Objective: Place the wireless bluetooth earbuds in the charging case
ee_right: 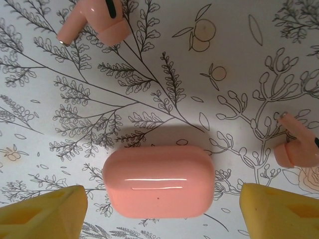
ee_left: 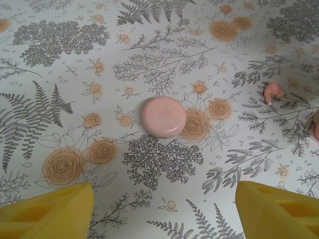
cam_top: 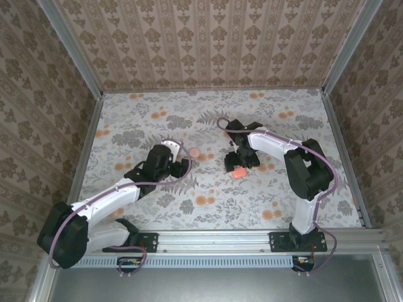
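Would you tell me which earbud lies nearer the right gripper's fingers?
The earbud at the right wrist view's right edge, above a yellow finger; the other earbud lies at top left.

Bright, even, diffuse light; shadows are soft and faint. The case (ee_right: pixel 158 186) shows thin white glare streaks and a dim shadow on its far side. The right claw (ee_right: pixel 163 193) blurs slightly at the near edge.

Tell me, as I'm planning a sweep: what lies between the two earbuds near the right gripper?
Bare floral tablecloth only, in the right wrist view; the charging case sits off that line, nearer the camera.
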Action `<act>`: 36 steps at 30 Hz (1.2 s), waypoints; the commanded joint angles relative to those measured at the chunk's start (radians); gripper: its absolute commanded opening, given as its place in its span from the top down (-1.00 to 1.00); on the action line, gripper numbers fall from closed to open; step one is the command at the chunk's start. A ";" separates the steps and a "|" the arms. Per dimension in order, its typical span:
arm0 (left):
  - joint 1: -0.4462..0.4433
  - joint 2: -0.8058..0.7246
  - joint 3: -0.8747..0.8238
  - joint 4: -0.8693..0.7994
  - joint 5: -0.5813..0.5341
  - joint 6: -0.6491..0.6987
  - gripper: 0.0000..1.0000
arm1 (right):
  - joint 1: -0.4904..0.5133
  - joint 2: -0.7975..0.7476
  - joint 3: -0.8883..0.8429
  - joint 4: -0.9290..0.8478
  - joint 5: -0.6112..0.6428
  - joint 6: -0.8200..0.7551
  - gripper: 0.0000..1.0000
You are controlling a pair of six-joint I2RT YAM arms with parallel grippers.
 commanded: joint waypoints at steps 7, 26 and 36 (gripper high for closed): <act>-0.005 0.033 0.036 -0.012 0.011 -0.008 -0.52 | 0.025 0.091 0.057 -0.095 0.020 -0.049 -0.59; -0.013 0.025 0.014 0.084 0.116 0.025 -0.53 | 0.011 -0.082 -0.002 0.036 0.006 -0.029 -0.08; -0.104 -0.022 -0.104 0.442 0.242 0.253 -0.56 | -0.009 -0.446 -0.341 0.810 -0.419 0.297 -0.06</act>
